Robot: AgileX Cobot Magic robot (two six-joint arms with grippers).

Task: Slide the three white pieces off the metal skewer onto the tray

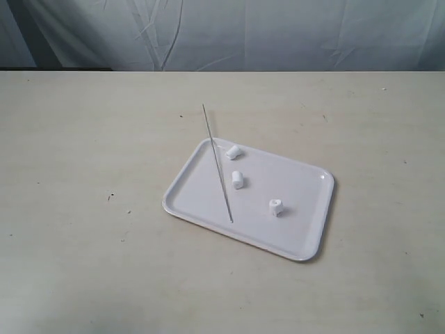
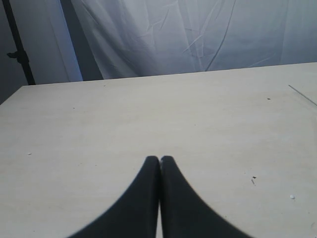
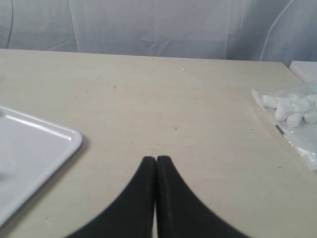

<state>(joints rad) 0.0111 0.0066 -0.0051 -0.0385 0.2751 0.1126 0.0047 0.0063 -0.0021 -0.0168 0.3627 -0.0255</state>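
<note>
Tray (image 1: 292, 229) sits mid-desk (image 1: 83, 174), about halfway between the far and near edges and turned at an angle to them.

Metal skewer (image 1: 217, 163) lies bare, with nothing threaded on it. 1 end rests on the tray floor by the rim facing the near edge. The rod crosses the tray's far rim and the other end sticks out over the desk toward the far edge.

All 3 pieces are white, loose on the tray floor and well apart from each other:
- piece 1 (image 1: 232, 152): just beside the skewer, not touching, closest to the far edge
- piece 2 (image 1: 238, 179): near the tray centre
- piece 3 (image 1: 276, 207): closest to the near edge

Left hand (image 2: 159, 161): fingers pressed together, gripping nothing, over bare desk. The skewer tip is just visible in the left wrist view.

Right hand (image 3: 156, 159): fingers pressed together, gripping nothing, over the desk beside a tray corner. A clear bag of white marshmallows (image 3: 292, 111) lies on the desk off to the side.
</note>
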